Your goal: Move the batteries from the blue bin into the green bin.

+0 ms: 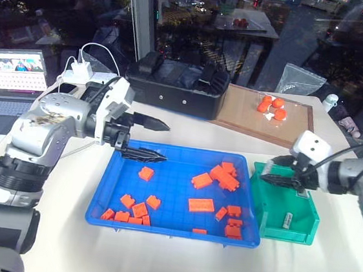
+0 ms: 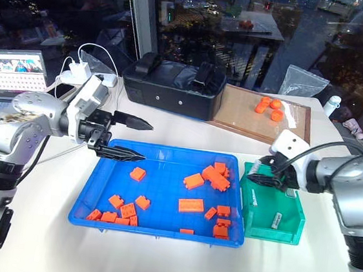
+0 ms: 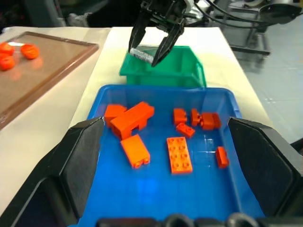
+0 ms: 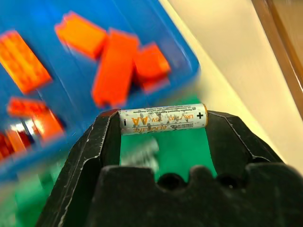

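- Right wrist view: an AA battery (image 4: 163, 120) is pinched end to end between the fingertips of the right gripper (image 4: 163, 124), its long axis lying crosswise from one fingertip to the other.
- Directly below the held battery, the floor of the green bin (image 1: 302, 228) is seen, so release appears to call for little more than parting the fingers.
- A second battery (image 1: 287, 220) already lies in the green bin, toward its near edge.
- The green bin is set just beside the right edge of the blue bin (image 1: 117, 188), where orange bricks (image 1: 201, 205) are scattered; no further battery can be made out among them.
- The left gripper (image 1: 150, 139) is held spread and empty over the blue bin's far left corner, well apart from the green bin.
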